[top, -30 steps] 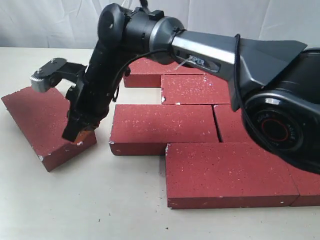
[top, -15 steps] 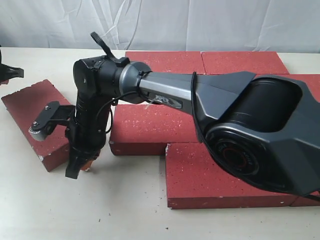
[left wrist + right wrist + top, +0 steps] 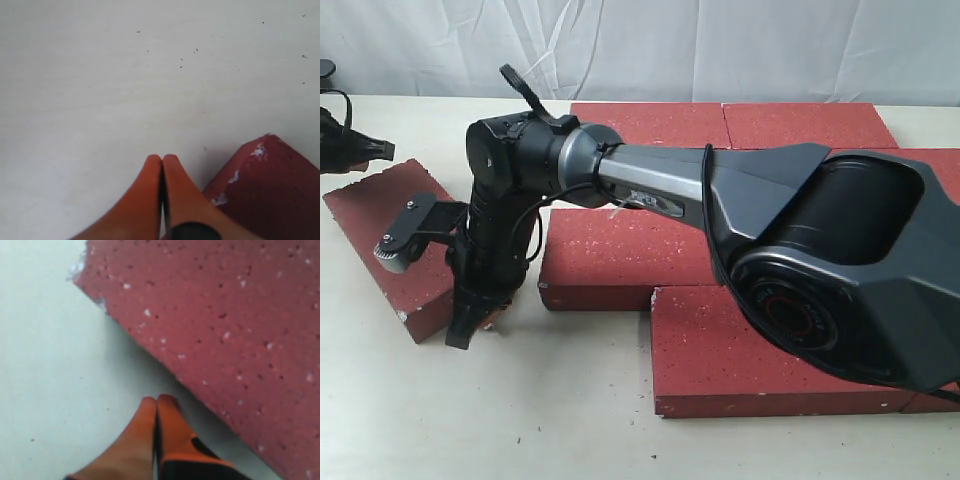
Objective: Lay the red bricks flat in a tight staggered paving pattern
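Jaws together above pale, speckled tabletop (image 3: 100,75).

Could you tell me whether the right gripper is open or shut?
Shut. In the right wrist view the right gripper shows its two orange fingertips pressed together, nothing between them, beside the speckled dark red brick.

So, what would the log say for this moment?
right jaws: shut, beside loose brick edge | left jaws: shut, empty | loose brick: angled, apart from paved bricks
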Robot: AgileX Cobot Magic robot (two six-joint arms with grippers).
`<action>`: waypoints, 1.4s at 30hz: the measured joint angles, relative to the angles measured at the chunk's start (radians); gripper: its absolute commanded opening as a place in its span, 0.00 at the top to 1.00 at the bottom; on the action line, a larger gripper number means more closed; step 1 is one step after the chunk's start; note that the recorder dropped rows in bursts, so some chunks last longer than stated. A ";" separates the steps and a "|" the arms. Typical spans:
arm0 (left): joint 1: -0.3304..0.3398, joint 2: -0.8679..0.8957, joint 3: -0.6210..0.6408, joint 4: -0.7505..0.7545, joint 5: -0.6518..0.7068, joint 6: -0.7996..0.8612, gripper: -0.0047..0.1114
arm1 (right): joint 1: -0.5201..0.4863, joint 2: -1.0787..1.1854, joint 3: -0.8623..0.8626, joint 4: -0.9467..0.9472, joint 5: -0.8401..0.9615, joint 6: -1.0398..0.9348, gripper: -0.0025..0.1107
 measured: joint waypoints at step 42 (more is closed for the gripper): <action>0.038 -0.049 -0.019 -0.045 0.151 0.061 0.96 | -0.208 0.000 -0.279 -0.225 -0.030 0.131 0.99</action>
